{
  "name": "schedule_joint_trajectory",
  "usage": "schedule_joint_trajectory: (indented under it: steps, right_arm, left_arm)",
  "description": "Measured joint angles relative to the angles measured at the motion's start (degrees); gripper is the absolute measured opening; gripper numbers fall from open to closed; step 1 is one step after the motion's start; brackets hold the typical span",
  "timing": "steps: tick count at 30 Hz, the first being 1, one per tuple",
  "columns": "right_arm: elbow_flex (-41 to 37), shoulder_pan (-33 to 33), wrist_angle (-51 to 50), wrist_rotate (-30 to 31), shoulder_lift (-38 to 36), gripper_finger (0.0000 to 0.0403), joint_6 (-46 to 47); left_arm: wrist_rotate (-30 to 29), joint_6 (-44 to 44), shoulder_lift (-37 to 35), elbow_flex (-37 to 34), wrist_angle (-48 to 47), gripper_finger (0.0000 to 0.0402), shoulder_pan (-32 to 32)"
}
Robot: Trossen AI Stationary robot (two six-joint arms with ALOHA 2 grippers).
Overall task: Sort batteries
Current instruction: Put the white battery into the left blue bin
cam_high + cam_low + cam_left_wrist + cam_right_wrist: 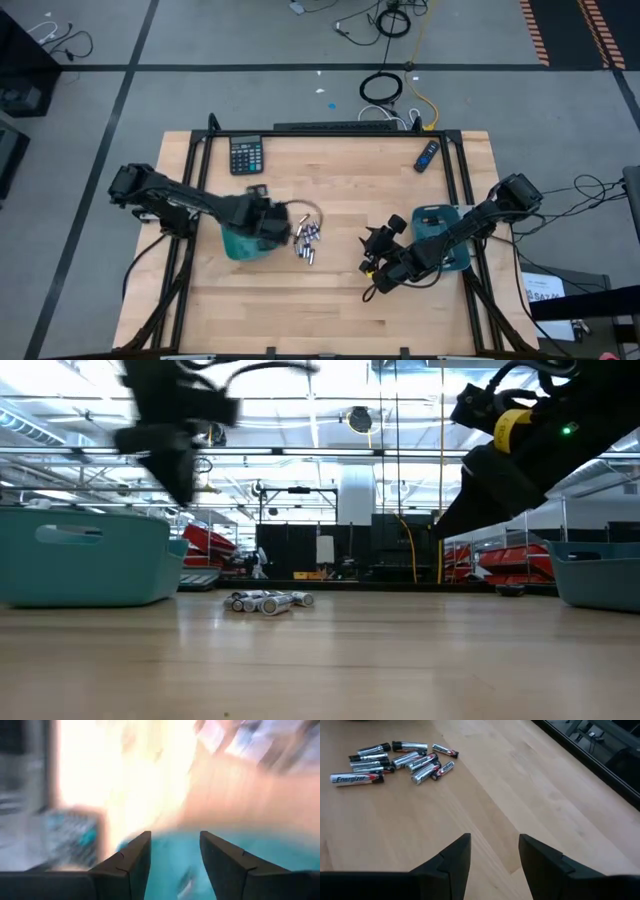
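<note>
The batteries lie in a loose heap on the wooden table, silvery cylinders with dark ends, also seen in the low view and the right wrist view. My left gripper hangs open over the left teal tray, whose teal shows below its fingers. My right gripper is open and holds nothing. It hovers above bare wood to the right of the heap, beside the right teal tray.
A black calculator lies near the table's far left edge and a dark blue remote-like stick near the far right. The teal trays stand at both sides in the low view. Bare wood stretches between heap and right gripper.
</note>
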Motion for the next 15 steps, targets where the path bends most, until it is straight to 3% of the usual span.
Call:
schedule_joint_trajectory:
  steps: [4, 9, 15]
  right_arm:
    - [0.0, -0.24, -0.01, 0.0, -0.01, 0.0157, -0.21]
    - [-0.05, 0.51, -0.63, -0.33, -0.02, 0.0157, 0.42]
    - [-3.63, 0.86, -0.45, -0.37, -0.07, 0.0157, 4.08]
  left_arm:
    - [8.29, 2.76, 2.8, -0.16, 17.59, 0.018, 3.83]
    - [24.35, 5.43, 5.04, -0.07, 25.33, 0.018, 6.36]
    - [23.03, 15.79, 8.74, -0.09, 26.71, 0.018, 0.35]
